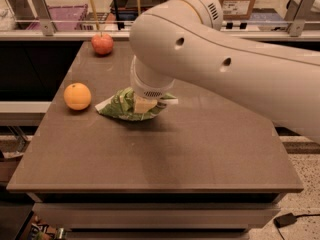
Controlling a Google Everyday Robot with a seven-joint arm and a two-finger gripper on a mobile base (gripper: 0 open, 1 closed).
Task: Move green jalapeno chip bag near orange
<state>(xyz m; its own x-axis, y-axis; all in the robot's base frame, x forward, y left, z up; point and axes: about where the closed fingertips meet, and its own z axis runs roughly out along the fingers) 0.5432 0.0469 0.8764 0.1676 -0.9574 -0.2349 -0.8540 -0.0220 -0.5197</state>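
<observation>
The green jalapeno chip bag [120,106] lies on the brown table [165,154], left of centre, its left tip a short gap to the right of the orange [77,96]. The orange sits near the table's left edge. My gripper [145,105] is at the bag's right part, pointing down onto it from under the big white arm [225,59]. The arm's wrist hides most of the gripper and part of the bag's middle.
A red apple [102,43] sits at the table's back left. Behind the table runs a rail with shelves, a purple bin [60,16] and cardboard boxes [240,1]. The white arm spans the right and upper part of the view.
</observation>
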